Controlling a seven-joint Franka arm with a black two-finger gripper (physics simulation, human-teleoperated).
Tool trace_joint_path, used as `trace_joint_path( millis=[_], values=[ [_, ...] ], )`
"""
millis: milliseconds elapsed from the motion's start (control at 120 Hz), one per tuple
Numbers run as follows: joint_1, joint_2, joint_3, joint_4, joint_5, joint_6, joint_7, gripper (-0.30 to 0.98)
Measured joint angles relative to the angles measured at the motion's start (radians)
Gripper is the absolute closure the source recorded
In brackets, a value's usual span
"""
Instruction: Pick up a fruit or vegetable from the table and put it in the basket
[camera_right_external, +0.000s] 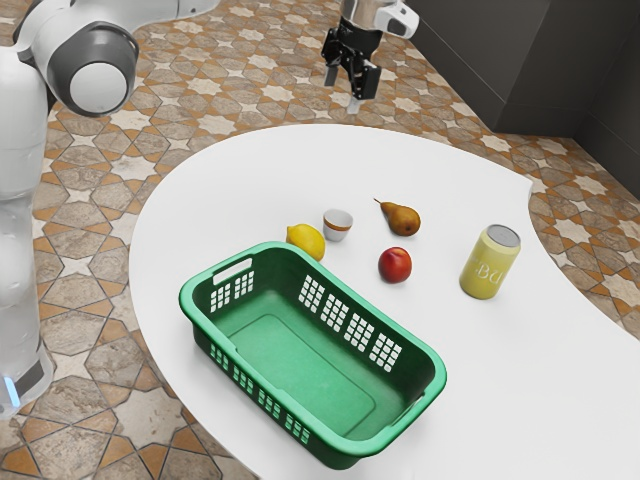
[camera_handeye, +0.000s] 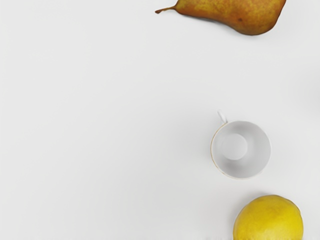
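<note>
High above the table's far side, my gripper (camera_right_external: 341, 91) stands open, its two fingertips apart with nothing between them. The green basket (camera_right_external: 300, 360) is on the near part of the table and holds nothing. Close behind its rim lies a yellow lemon (camera_right_external: 306, 241). A red apple or similar round fruit (camera_right_external: 395, 265) rests to the lemon's right in the exterior view, and a brown pear (camera_right_external: 402, 219) lies farther back. Under my hand, the wrist view has the pear (camera_handeye: 235, 15) and the lemon (camera_handeye: 270, 220).
A small white cup (camera_right_external: 337, 225), also in the wrist view as a cup (camera_handeye: 241, 149) with a handle, stands between lemon and pear. A yellow can (camera_right_external: 490, 264) stands upright toward the exterior view's right on the white round-edged table (camera_right_external: 230, 200).
</note>
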Motion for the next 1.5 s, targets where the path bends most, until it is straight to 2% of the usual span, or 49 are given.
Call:
trace_joint_path(
  millis=[158,275,408,617,883,958,1158,1250,1350,1425,1500],
  values=[
    [-0.011,-0.009,-0.003,0.001,0.011,-0.003,-0.004,0.00],
    [-0.037,-0.134,-0.016,0.088,0.017,-0.004,0.006,0.00],
    [-0.100,-0.154,-0.021,0.106,0.017,-0.004,0.013,0.00],
    [-0.194,-0.125,-0.022,0.099,0.002,-0.002,0.022,0.00],
    [-0.236,-0.114,-0.034,0.018,-0.012,-0.001,0.029,0.00],
    [-0.241,-0.072,-0.033,-0.006,-0.009,-0.002,0.014,0.00],
    [-0.349,0.007,-0.031,-0.055,0.007,0.046,-0.045,0.00],
    [-0.327,0.059,-0.030,-0.070,0.016,0.114,-0.063,0.00],
    [-0.260,0.116,-0.041,-0.073,-0.006,0.174,-0.072,0.00],
    [-0.148,0.133,-0.158,-0.078,-0.015,0.204,-0.076,0.00],
    [-0.099,0.133,-0.220,-0.090,-0.020,0.225,-0.080,0.00]
  ],
)
